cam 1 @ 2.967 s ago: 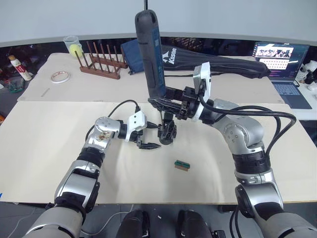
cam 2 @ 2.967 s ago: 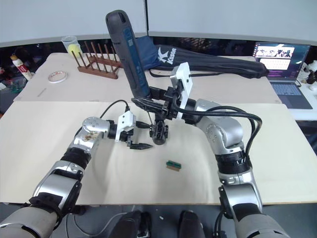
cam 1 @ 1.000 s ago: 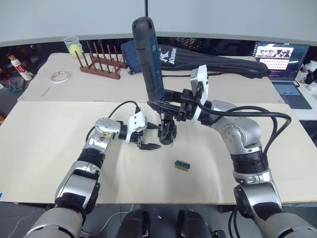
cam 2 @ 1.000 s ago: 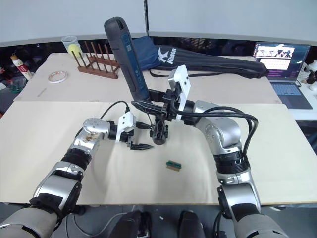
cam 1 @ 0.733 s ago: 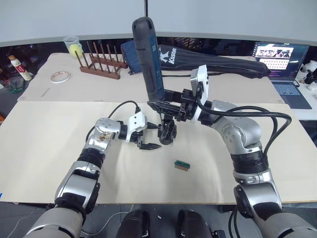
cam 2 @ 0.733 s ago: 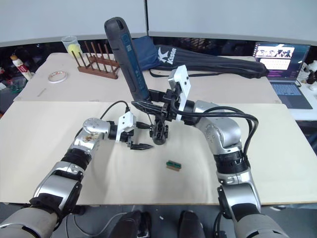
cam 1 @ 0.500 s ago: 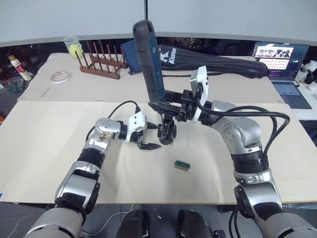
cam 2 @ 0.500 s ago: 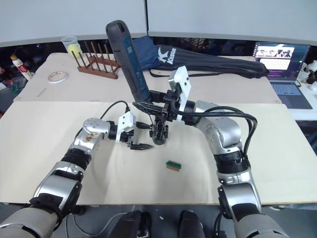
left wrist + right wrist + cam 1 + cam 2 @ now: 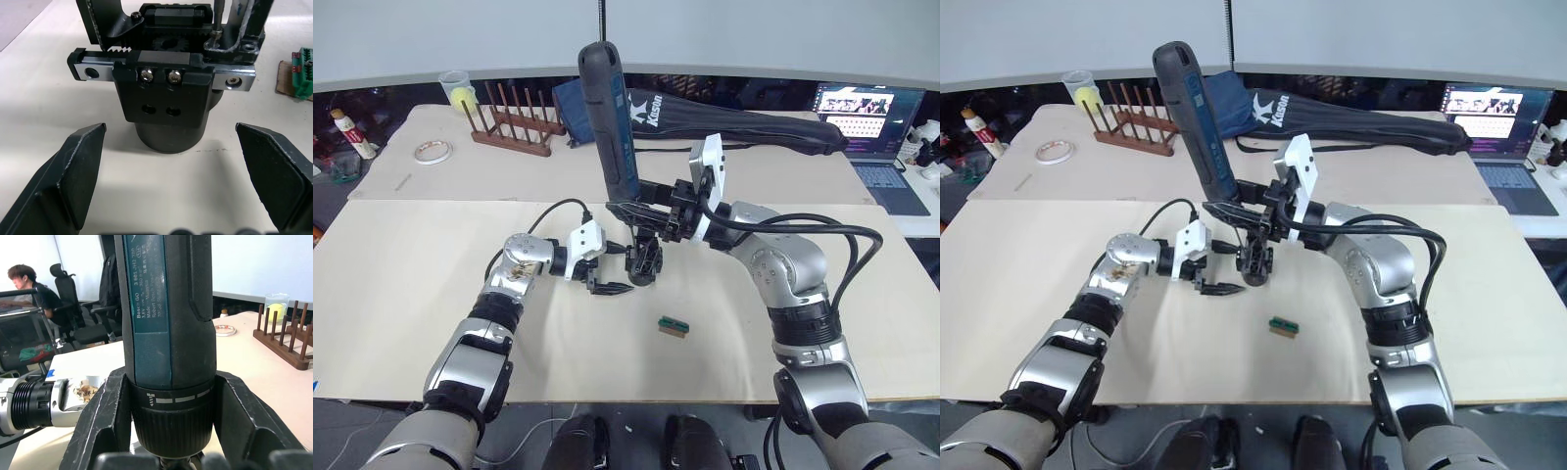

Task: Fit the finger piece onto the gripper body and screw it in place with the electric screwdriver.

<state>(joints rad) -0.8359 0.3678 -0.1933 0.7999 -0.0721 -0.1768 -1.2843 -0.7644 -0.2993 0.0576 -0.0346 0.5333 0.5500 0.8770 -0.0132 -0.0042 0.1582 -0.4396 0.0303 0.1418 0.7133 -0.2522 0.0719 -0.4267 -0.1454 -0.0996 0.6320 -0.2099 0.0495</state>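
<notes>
The right gripper clamps the electric screwdriver upright over the gripper body at table centre; the left gripper, at its 9 o'clock, gapes wide, empty

Matt black plastic gripper body with shiny metal screws; smooth dark-blue plastic electric screwdriver; matt beige counter.

Beige table in front, second beige table joined behind it. Pale wall at far side. Far right: open laptop, screen lit. In right wrist view: black office chairs w/ person seated, bright wall beyond.
</notes>
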